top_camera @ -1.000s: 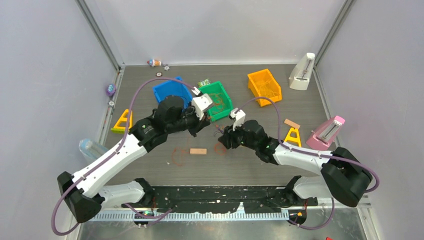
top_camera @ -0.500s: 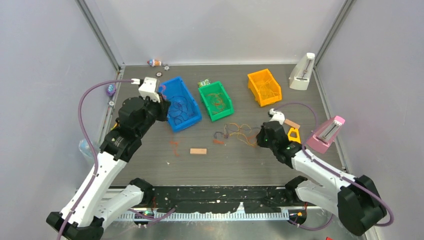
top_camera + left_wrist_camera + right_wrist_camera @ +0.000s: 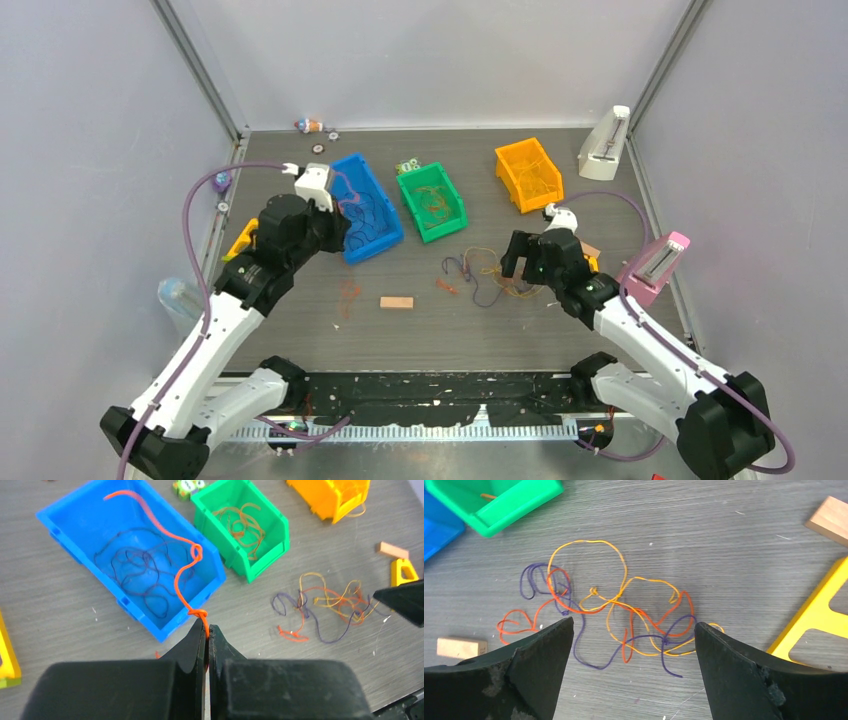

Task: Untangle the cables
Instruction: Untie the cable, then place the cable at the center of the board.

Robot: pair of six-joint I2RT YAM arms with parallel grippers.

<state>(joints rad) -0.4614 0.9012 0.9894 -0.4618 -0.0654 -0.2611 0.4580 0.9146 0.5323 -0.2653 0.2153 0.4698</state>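
Pinching one orange cable (image 3: 176, 575) in the clenched left claw (image 3: 206, 632), strand arching over the blue bin (image 3: 210, 587) — dark cables (image 3: 145, 570) coiled inside. Hovering with the released right claw (image 3: 633, 625), jaws wide, over the loose tangle of cables (image 3: 594, 592) on the counter (image 3: 724, 540).

Bright, even light; soft, faint shadows.
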